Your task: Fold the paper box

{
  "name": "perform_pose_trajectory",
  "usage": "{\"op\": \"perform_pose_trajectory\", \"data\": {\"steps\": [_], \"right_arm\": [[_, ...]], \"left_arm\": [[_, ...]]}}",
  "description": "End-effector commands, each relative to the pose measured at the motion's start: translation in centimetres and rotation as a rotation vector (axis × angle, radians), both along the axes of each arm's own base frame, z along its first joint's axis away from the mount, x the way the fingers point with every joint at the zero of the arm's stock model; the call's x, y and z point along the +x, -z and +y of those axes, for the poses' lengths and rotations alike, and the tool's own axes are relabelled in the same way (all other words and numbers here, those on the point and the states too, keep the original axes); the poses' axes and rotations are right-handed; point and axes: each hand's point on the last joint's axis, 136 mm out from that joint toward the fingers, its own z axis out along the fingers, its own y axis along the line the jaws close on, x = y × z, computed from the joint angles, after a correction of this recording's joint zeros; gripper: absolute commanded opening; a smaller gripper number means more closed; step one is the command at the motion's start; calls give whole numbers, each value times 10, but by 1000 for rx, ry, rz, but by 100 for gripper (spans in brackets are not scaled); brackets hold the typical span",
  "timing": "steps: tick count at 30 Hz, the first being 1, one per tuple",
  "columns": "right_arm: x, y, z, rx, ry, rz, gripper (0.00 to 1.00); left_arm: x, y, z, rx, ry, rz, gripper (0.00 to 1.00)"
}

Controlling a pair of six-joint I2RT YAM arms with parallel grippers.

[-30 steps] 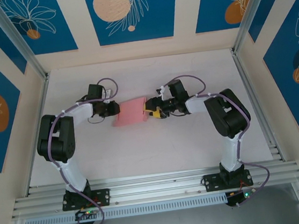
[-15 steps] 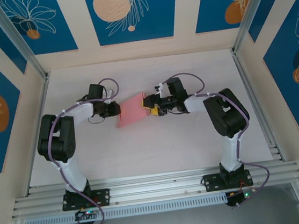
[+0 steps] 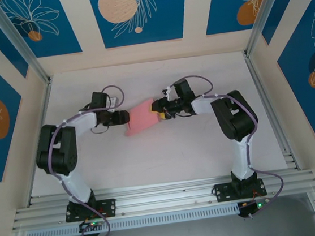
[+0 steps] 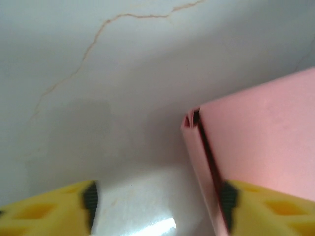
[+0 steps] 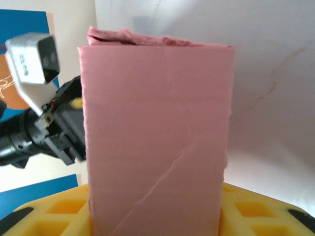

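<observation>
The paper box (image 3: 140,118) is a pale pink flat rectangle lying mid-table between the two arms. My right gripper (image 3: 157,107) holds its right end. In the right wrist view the paper box (image 5: 155,137) stands lengthwise between the yellow fingers (image 5: 256,209) of my right gripper (image 5: 155,216), and both fingers press its sides. My left gripper (image 3: 124,118) sits at the box's left end with its jaws wide apart. In the left wrist view my left gripper (image 4: 157,204) spans bare table, and the paper box (image 4: 256,132) rests its open edge beside the right finger (image 4: 268,209).
The white table (image 3: 167,151) is walled by a metal frame and blue patterned panels (image 3: 134,12). The left arm's wrist and camera (image 5: 44,113) show just past the box's far end in the right wrist view. Free table lies in front and behind.
The left gripper has opened and let go of the box's left end. The right gripper has narrowed onto the box's right end and shifted slightly left; the box has tilted a little.
</observation>
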Motion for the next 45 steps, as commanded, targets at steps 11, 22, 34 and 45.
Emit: {"op": "perform_pose_trajectory", "data": {"steps": [11, 22, 34, 45], "right_arm": [[-58, -46, -28, 106, 5, 439, 48], [-79, -56, -29, 85, -17, 475, 48], [-90, -51, -31, 87, -41, 490, 56], [-92, -68, -81, -86, 66, 253, 70]], "left_arm": [[-114, -124, -111, 219, 786, -1123, 100], [-106, -87, -123, 552, 907, -990, 95], [-107, -88, -119, 593, 931, -857, 46], [-144, -105, -115, 397, 1119, -558, 45]]}}
